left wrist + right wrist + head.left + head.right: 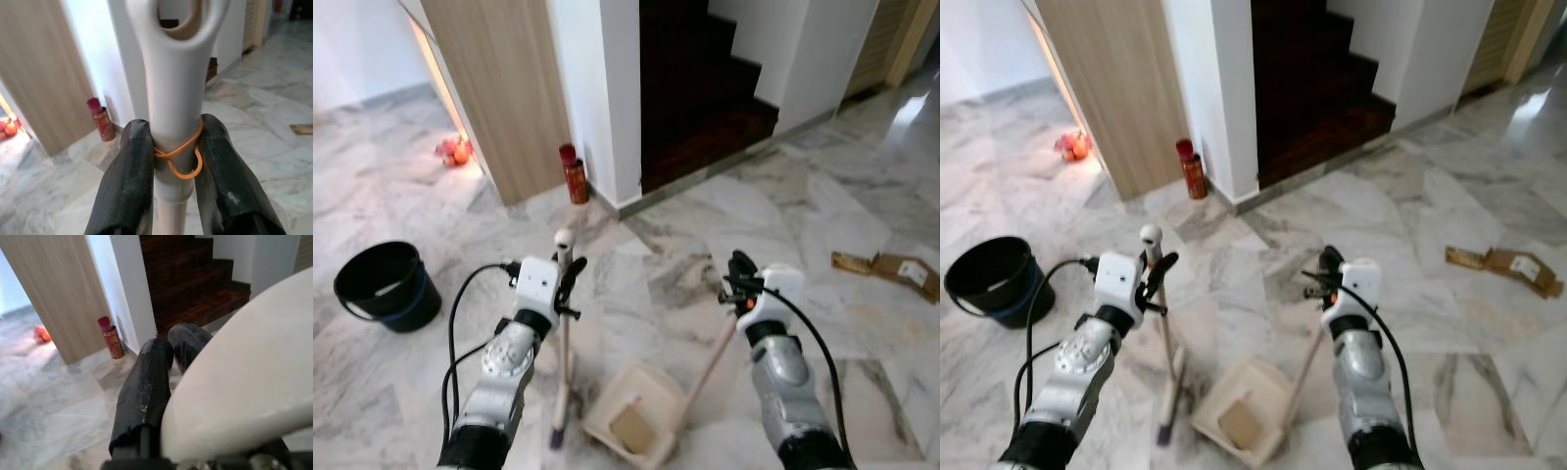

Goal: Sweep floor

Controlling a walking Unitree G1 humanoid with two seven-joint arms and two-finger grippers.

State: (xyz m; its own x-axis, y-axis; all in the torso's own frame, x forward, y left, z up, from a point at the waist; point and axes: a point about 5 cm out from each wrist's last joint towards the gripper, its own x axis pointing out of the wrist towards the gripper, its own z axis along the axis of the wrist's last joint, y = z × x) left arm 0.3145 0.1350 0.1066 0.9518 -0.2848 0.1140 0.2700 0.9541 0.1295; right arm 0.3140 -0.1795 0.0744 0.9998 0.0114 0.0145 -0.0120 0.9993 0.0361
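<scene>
Both silver arms are raised forward, elbows bent.
The left gripper (pixel 567 277) is clamped with its two black fingers (pixel 128 181) pressed on either side of the broom handle (pixel 173 103). The right gripper (pixel 738 277) is wrapped around the dustpan handle (pixel 244 377).

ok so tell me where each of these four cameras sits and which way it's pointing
Left eye: on the head, looking down and forward at both arms, broom, dustpan and black bucket.
Right eye: beside it, same scene slightly shifted.
Left wrist: along the left gripper, its fingers clamping the broom's white handle.
Right wrist: along the right gripper on the dustpan's handle, facing the stairs.
Both wrist views share the red can by the wall.
</scene>
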